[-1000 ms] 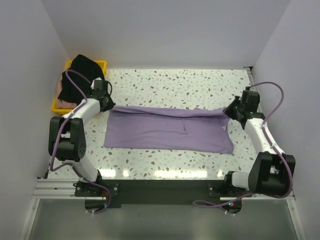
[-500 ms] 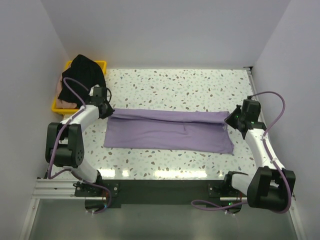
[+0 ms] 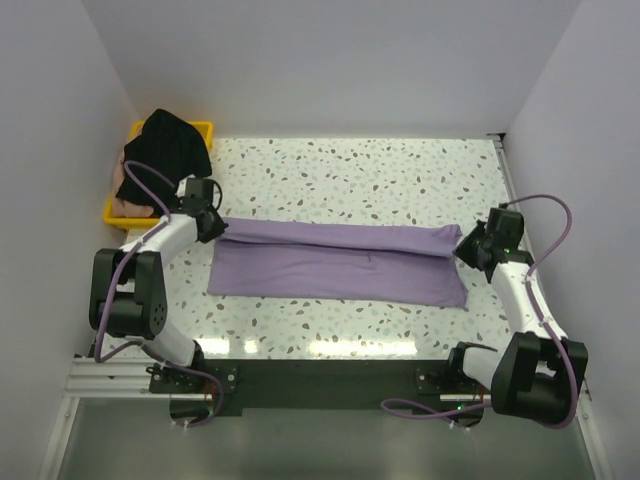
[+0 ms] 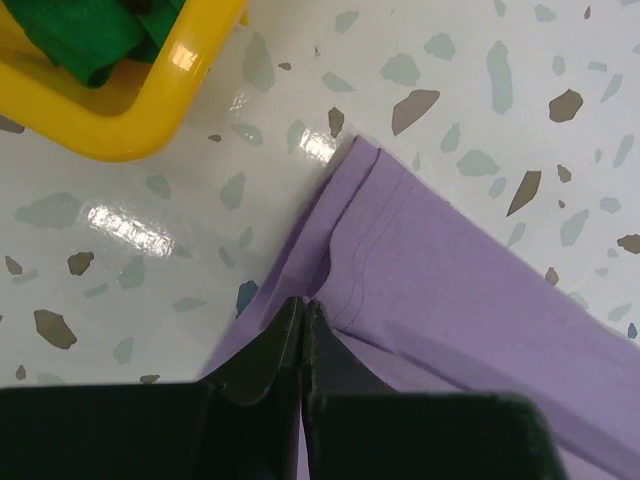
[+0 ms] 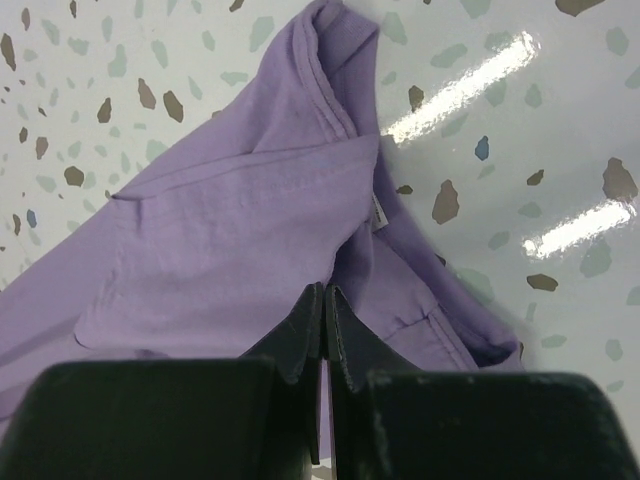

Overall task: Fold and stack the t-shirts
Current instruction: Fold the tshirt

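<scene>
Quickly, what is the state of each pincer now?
Left pincer: closed, holding the lavender t-shirt by its edge.
Right pincer: closed, holding the same shirt.

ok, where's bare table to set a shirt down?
Widest bare table: the far band between the lavender shirt and the back wall, right of the yellow tray. A narrower strip runs between the shirt and the arm bases. Crowded: both shirt ends, pinched by left gripper and right gripper.

Pose, left arm: extended forward, angled inward, forearm kept low. State, left gripper: fingers pressed together, corner of lavender t-shirt pinched at tips. Pose, right arm: extended forward, leaned inward. State, right gripper: fingers closed flush, shirt's opposite end pinched.
</scene>
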Action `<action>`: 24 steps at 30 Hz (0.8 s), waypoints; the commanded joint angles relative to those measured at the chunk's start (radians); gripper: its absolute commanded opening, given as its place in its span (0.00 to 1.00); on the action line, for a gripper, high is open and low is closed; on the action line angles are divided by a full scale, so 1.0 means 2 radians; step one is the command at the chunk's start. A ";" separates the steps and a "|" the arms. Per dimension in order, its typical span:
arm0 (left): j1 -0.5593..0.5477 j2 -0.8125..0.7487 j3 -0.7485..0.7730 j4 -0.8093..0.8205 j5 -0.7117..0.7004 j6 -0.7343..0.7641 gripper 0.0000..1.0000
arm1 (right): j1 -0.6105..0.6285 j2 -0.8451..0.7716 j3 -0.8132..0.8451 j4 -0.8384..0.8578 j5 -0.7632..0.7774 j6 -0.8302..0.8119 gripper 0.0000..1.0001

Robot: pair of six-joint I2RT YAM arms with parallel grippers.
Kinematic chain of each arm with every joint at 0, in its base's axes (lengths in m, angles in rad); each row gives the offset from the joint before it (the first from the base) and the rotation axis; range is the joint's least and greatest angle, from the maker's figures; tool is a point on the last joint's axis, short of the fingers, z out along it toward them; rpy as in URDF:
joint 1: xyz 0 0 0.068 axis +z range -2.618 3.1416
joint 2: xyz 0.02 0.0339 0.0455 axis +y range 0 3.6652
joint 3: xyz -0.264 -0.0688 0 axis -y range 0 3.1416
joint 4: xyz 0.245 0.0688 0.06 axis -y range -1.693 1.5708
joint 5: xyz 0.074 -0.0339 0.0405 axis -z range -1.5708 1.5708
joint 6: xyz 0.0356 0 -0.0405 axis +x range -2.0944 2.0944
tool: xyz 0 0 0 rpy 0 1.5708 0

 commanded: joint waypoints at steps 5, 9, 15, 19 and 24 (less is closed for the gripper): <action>0.008 -0.048 -0.027 0.006 -0.024 -0.022 0.33 | -0.012 -0.007 -0.017 0.001 -0.006 0.002 0.02; 0.008 -0.077 -0.043 0.021 -0.012 -0.024 0.50 | -0.012 -0.024 -0.017 -0.001 -0.020 0.000 0.44; -0.001 -0.087 -0.044 0.038 0.039 -0.020 0.50 | -0.012 -0.030 0.003 0.003 -0.056 -0.021 0.58; -0.022 -0.087 -0.043 0.040 0.065 -0.023 0.50 | 0.009 0.005 0.033 0.011 -0.058 -0.028 0.58; -0.036 -0.096 -0.032 0.040 0.136 -0.001 0.49 | 0.088 0.067 0.083 0.008 0.021 -0.039 0.58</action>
